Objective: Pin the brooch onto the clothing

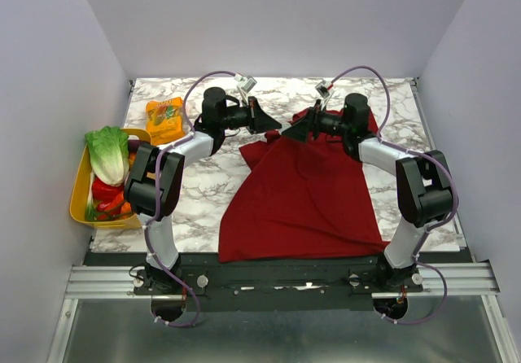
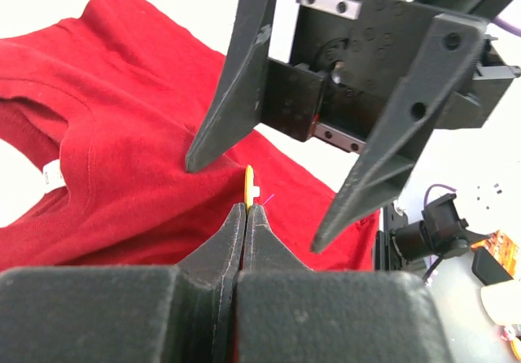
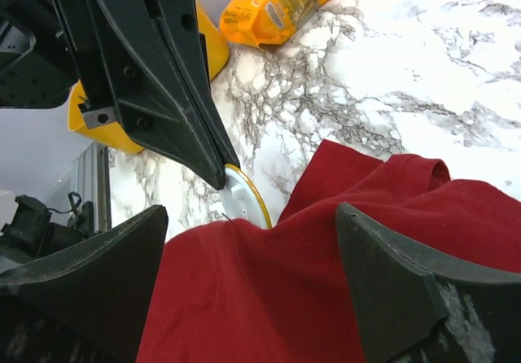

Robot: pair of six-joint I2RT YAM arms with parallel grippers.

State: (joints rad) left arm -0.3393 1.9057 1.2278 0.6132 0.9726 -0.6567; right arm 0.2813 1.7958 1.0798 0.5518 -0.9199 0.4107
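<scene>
The dark red T-shirt lies on the marble table, its collar end bunched at the far side between my two grippers. My left gripper is shut on the brooch, seen edge-on at its fingertips. In the right wrist view the brooch shows its whitish back and yellow rim, and its thin pin touches the raised shirt edge. My right gripper is open, and its fingers straddle the lifted cloth just below the brooch. The shirt's white collar label shows in the left wrist view.
An orange snack packet lies at the far left of the table. A yellow tray at the left edge holds a lettuce and red vegetables. Bare marble lies left of the shirt.
</scene>
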